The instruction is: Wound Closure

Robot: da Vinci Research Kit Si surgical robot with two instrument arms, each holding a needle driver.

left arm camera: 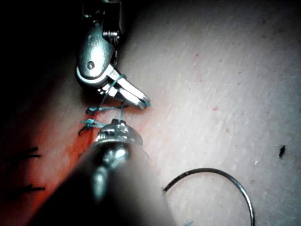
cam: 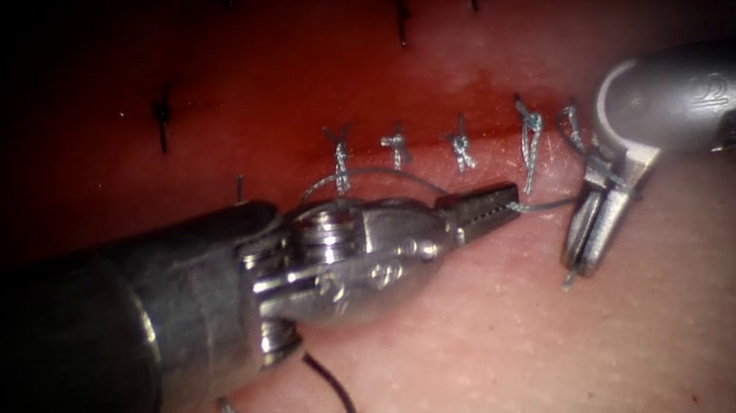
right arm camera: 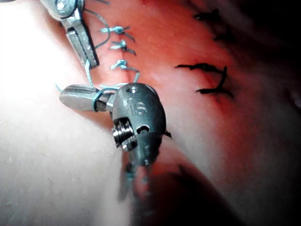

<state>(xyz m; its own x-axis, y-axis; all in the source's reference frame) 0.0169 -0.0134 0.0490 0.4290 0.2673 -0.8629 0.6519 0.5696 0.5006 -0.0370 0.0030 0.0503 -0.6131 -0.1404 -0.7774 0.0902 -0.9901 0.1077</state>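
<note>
Left gripper (cam: pixel 490 208) is clamping the thread (cam: pixel 544 204) at its tip. Right gripper (cam: pixel 595 232), thread wrapped around it, is looking closed, just right of it. Needle (left arm camera: pixel 221 183) is lying loose on the tissue (cam: pixel 566 353) below the cut, nearer the left arm.

a surgical training bench: stitched tissue (cam: pixel 535 349) with knotted thread (cam: pixel 459 148) and a curved needle (left arm camera: pixel 225 181).
</note>
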